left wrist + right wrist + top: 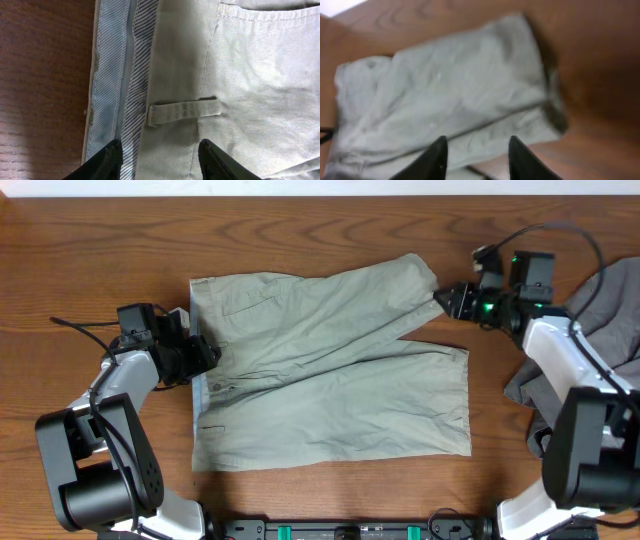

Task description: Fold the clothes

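Note:
Light khaki shorts (330,365) lie flat on the wooden table, waistband to the left, legs to the right. My left gripper (208,355) is open at the waistband's middle, its fingers (160,152) astride the striped inner band (120,80) and a belt loop (184,111). My right gripper (447,300) is open at the hem of the far leg; its fingers (476,147) hover over that leg's edge (470,95), holding nothing.
A pile of grey clothes (600,330) lies at the right edge behind my right arm. Bare wood (100,260) surrounds the shorts. The arm bases stand at the near left and near right.

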Motion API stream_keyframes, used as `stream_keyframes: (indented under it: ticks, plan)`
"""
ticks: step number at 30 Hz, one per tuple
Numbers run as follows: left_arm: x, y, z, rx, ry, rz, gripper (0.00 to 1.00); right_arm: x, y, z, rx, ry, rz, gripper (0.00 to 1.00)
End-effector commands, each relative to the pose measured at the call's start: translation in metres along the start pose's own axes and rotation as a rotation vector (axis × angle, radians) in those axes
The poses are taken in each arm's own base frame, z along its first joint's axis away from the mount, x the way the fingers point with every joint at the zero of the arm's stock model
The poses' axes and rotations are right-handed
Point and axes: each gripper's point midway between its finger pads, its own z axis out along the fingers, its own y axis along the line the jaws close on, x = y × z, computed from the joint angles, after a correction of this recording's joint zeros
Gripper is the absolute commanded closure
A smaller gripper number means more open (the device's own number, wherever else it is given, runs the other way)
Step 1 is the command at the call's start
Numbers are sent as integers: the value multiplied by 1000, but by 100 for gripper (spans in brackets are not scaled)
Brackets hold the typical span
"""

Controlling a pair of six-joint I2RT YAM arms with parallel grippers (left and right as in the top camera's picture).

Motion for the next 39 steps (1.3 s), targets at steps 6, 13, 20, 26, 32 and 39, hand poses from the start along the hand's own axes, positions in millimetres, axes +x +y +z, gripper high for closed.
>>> stream_keyframes:
  ticks: [6,13,20,26,32,39]
  plan:
    - [3,-1,2,10,12,13,49,6,-45,33,141,-7,-49,50]
    - [3,-1,2,10,11,13,49,23,-56,48,137,40,-24,54]
    - [3,-1,2,10,10,14,49,31,-30,53,6,77,-21,91]
    - [3,-1,2,10,9,14,49,29,-44,51,74,67,-31,59]
    - [2,-1,2,10,8,14,49,24,-60,49,167,46,-79,40]
    - [2,-1,2,10,8,14,49,48,-50,68,109,118,-71,61]
